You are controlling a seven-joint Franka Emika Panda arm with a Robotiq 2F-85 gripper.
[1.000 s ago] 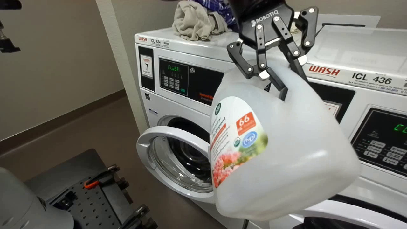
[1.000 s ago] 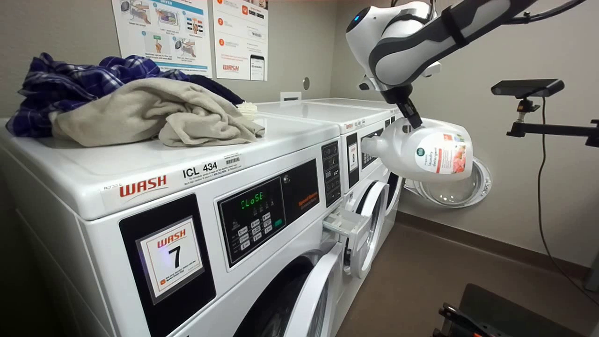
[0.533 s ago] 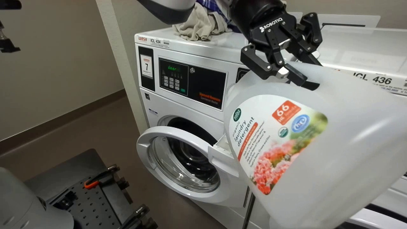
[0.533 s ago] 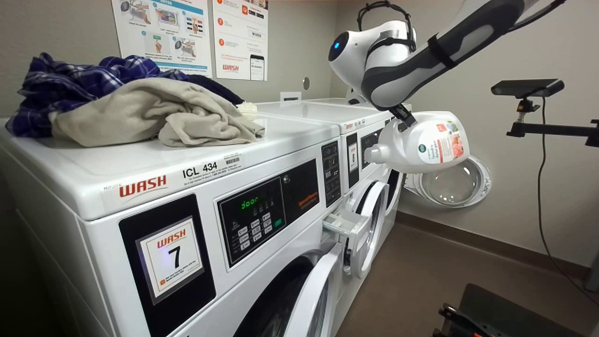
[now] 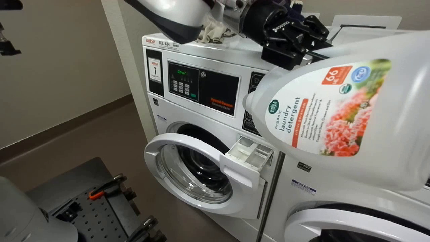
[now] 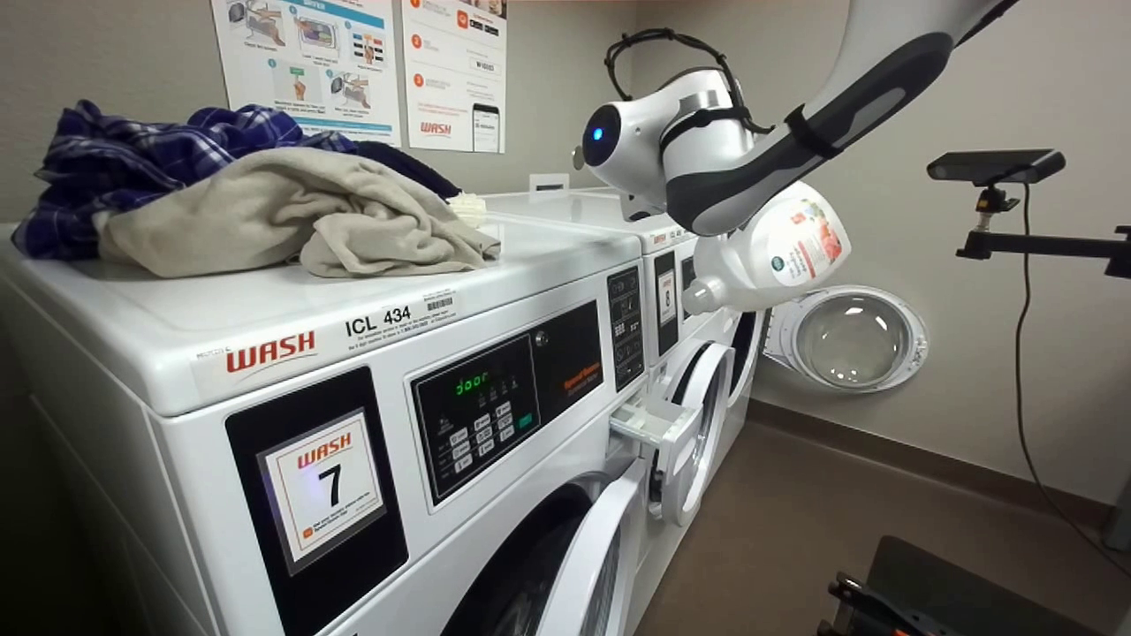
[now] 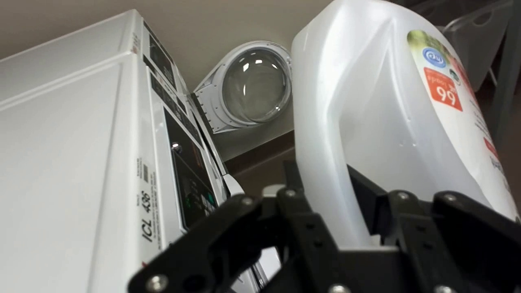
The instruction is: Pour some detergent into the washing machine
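Clothes [image 6: 265, 208] lie on the washing machine [image 5: 205, 114], the handle [image 7: 323, 154] of the detergent [image 5: 342, 111] between the fingers [image 7: 367, 194].

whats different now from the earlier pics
The detergent bottle moved right in an exterior view, so the drawer shows there, and tipped further neck-down; the washer display changed from "close" to "door". The gripper still holds the bottle; drawer and porthole door stayed open.

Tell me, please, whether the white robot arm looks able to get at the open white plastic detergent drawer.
Likely yes: the drawer is uncovered, with nothing visible between it and the large white plastic bottle held tilted in the black gripper.
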